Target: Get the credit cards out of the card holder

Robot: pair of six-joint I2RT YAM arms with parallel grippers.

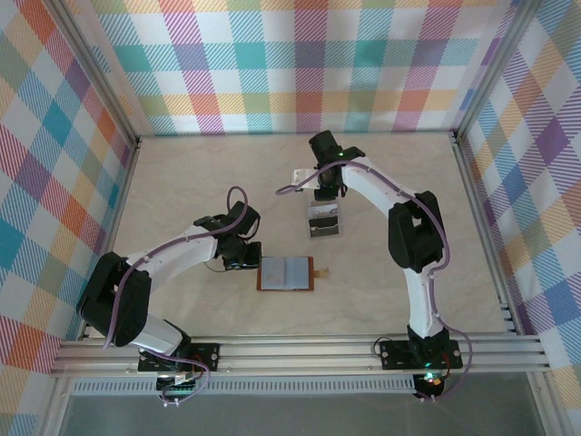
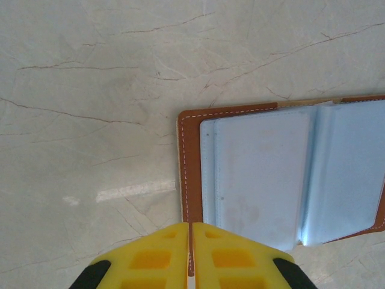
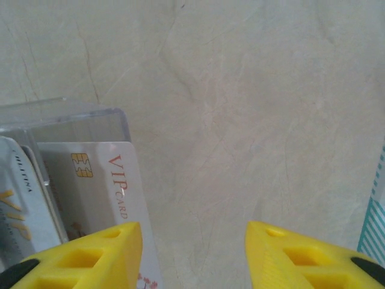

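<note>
The brown card holder (image 1: 286,273) lies open on the table between the arms, its pale clear sleeves (image 2: 271,174) facing up. My left gripper (image 1: 243,258) is shut on the holder's left brown edge (image 2: 191,156), with the yellow fingers (image 2: 150,259) pressed together around the stitched border. My right gripper (image 1: 328,189) hangs open near the back of the table, its fingers (image 3: 90,259) wide apart over bare table. Beside its left finger a white credit card (image 3: 99,186) printed "VIP card" lies at the clear tray (image 3: 66,117), next to a greyer card (image 3: 15,211).
The clear tray (image 1: 324,220) stands just below the right gripper, above the holder. A small whitish piece (image 1: 298,174) lies left of that gripper. Plaid walls close the back and sides (image 3: 373,223), and a metal rail (image 1: 300,350) runs along the near edge.
</note>
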